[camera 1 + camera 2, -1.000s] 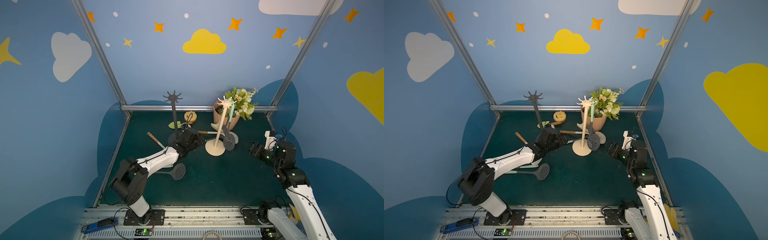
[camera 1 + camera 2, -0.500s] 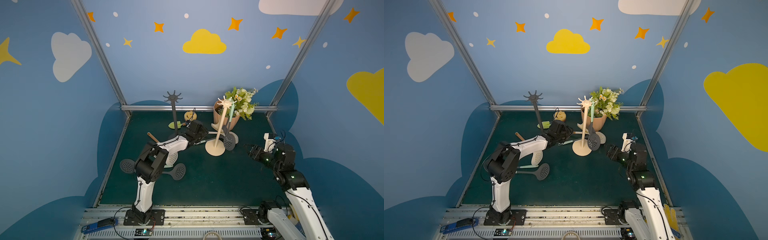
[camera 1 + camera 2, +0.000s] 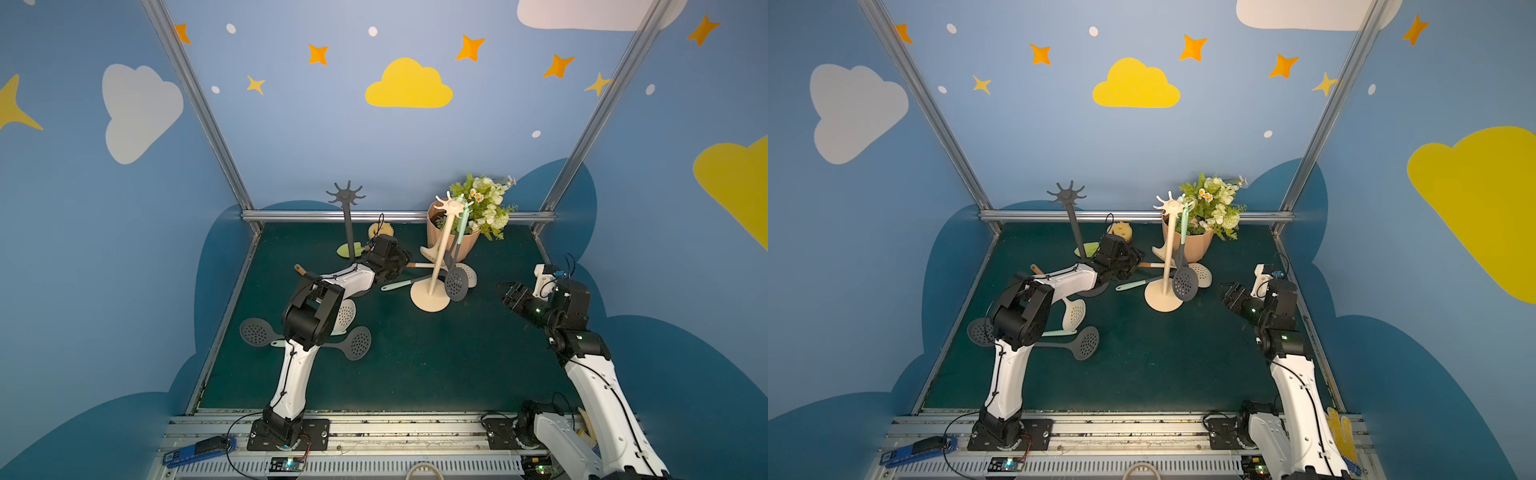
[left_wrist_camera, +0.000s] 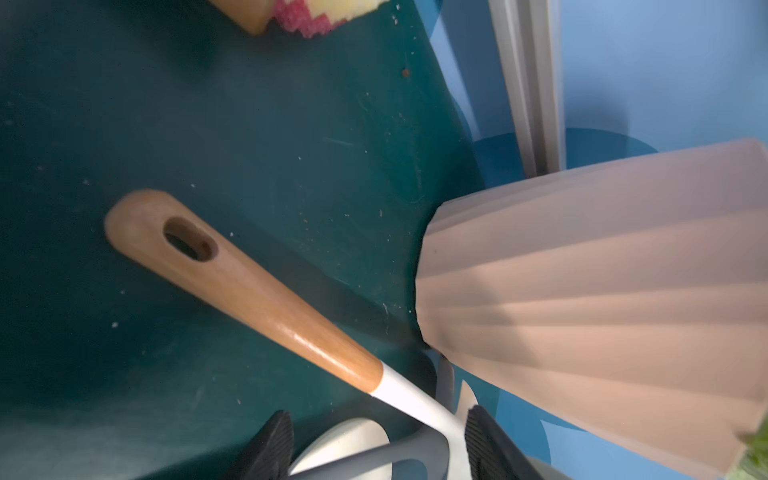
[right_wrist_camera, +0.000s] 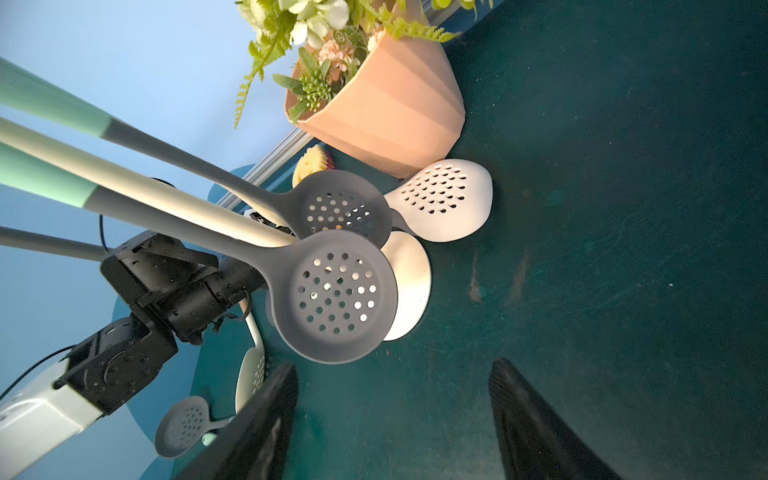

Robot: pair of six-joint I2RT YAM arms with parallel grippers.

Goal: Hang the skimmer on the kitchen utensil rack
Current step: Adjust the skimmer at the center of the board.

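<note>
Left end effector [image 4: 378,417] is down at the table [image 3: 415,374] between the dark utensil rack [image 3: 347,224] and the cream utensil rack [image 3: 437,257]. Its jaws are parted to a middling width around the white neck of the wooden-handled skimmer [image 4: 249,286]. That neck runs close beside one ribbed finger [image 4: 484,440] and well clear of the other, so the skimmer is straddled, not clamped. It lies flat on the table with the hanging hole in its handle end exposed. Its white perforated head rests just beside the ribbed flower pot [image 3: 453,243], near the cream rack's base. Two grey skimmers [image 5: 340,299] with mint handles hang from that rack's hooks. Right end effector [image 5: 395,368] is off to the cream rack's right, well apart from it, jaws wide over bare table. Three more skimmers [image 3: 358,343] lie near the left arm's elbow, and a yellow sponge [image 3: 380,228] sits by the back rail.
</note>
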